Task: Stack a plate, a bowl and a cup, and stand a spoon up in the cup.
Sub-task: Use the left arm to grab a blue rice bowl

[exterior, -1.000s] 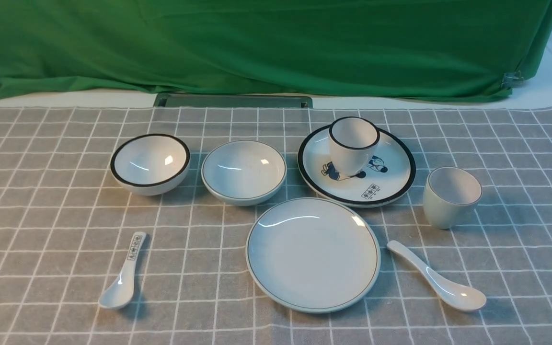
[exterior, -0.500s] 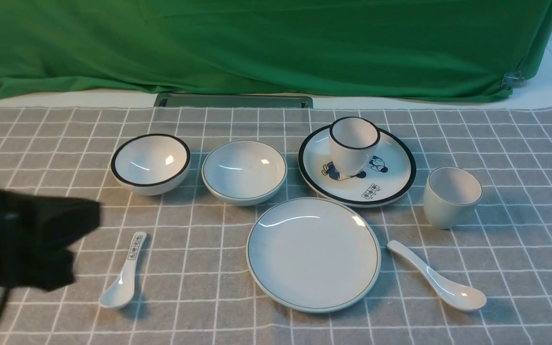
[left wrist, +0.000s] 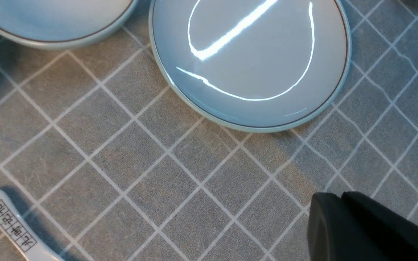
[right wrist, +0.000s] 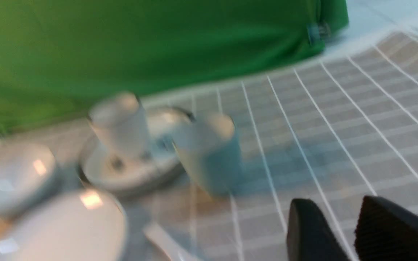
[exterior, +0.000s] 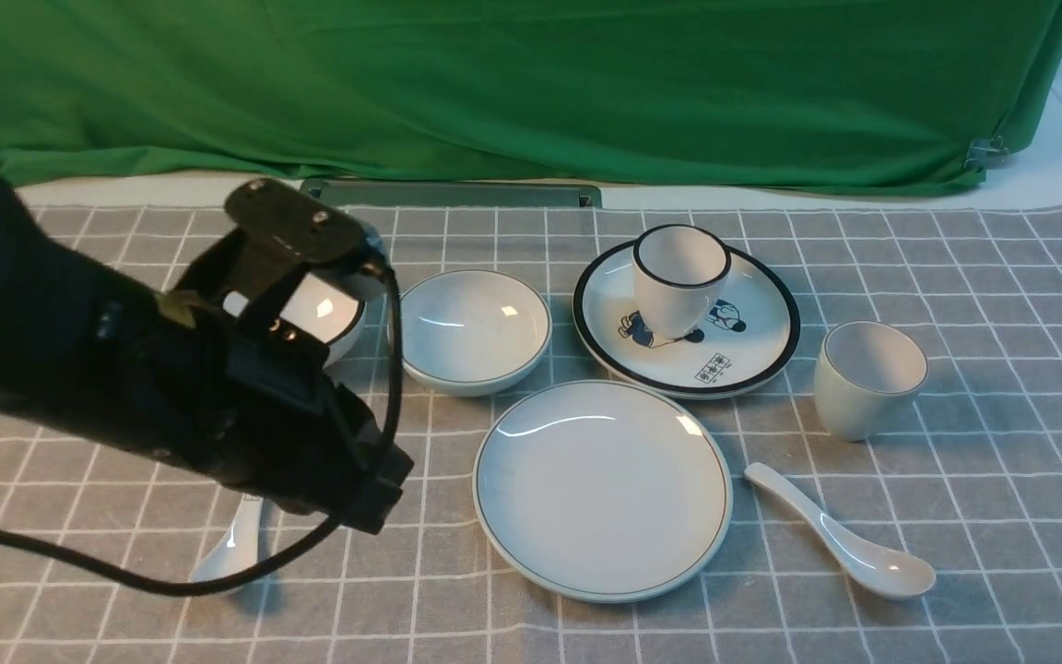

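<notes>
So the big change: a second ago the front view had no arm in it at all, and now the bulky black left arm (exterior: pixel 245 397) is swung in, to the left of the large round pale bluish-white plate (exterior: pixel 603 491). That plate is my landmark for everything here. Left gripper's fingers (left wrist: pixel 327 221) are together with nothing between them. Right gripper (right wrist: pixel 334 232) has its fingers apart, also holding nothing, and that arm isn't in the front view.

None of the dishes look moved, but a white cup already stands on the black-rimmed plate. The shallow pale bluish-white bowl (exterior: pixel 476 327) is just beyond the plate, a bit left. My guess is the left arm is going for it, and it'd have to spread its fingers first. The small handleless pale grey cup (exterior: pixel 866 383) is upright, beyond the plate and off to its right, and the plain glossy white ceramic spoon (exterior: pixel 849 535) lies just right of it. The arm partly hides the black-rimmed white bowl (exterior: pixel 324 314) and the spoon with printed characters (exterior: pixel 236 544), both left of the plate.

Surface is a grey cloth with white grid lines (exterior: pixel 642 636), a bit rumpled at the far right. Behind the plate, a green curtain (exterior: pixel 531 92) hangs across the back, with a metal clip (exterior: pixel 987 153) near its right end.
</notes>
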